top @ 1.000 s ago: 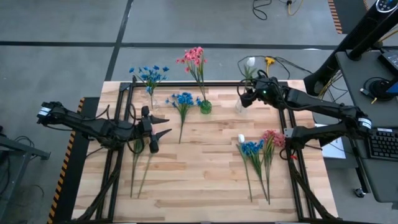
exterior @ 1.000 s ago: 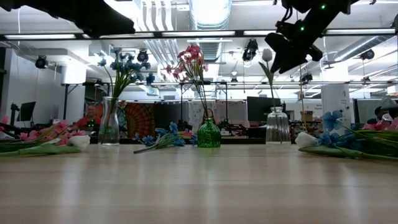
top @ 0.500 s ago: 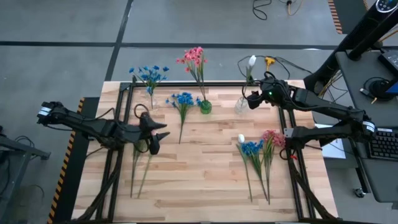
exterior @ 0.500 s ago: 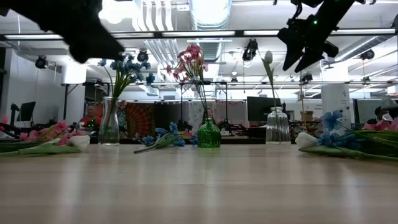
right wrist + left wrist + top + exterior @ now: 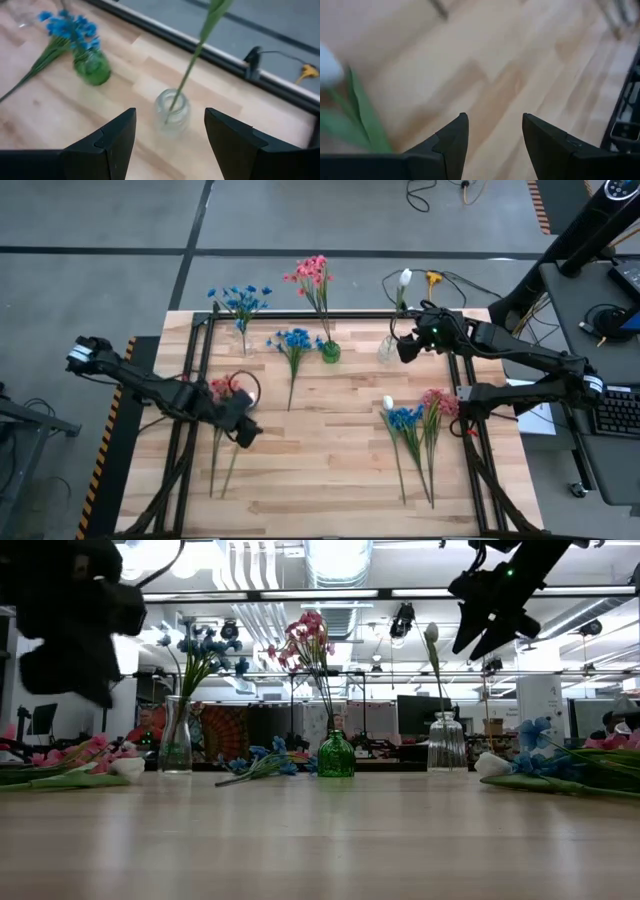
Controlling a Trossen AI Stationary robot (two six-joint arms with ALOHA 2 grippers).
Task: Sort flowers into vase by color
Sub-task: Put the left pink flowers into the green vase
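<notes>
The right gripper [image 5: 406,348], near the top right of the high view, hovers just beside the clear glass vase [image 5: 172,111] that holds a white tulip-like bud on a thin green stem [image 5: 432,633]; its fingers stand spread with nothing between them, and in the right wrist view the vase sits in the gap beyond the tips. The stem leans rather than stands straight, so a sideways move of the arm from here could brush it and tip the light vase or flick the bud out. The small green glass vase [image 5: 330,351] with the pink-red flower cluster [image 5: 312,272] stands near, and a loose bright blue flower cluster [image 5: 295,339] lies against it, so a tipped vase could knock its neighbour. The left gripper [image 5: 492,134], at the middle left of the high view, hangs low over the wooden table [image 5: 330,460] with fingers apart and empty, close to the loose flowers lying there, among them a white bud [image 5: 329,65] with green leaves. The stems are thin and lie flat, so a closing grip could slip off one, catch two colours at once, or jam the tips on the wood. More loose flowers [image 5: 415,420] wait at the lower right, and blue ones [image 5: 240,298] already stand in the clear vase at the upper left.
</notes>
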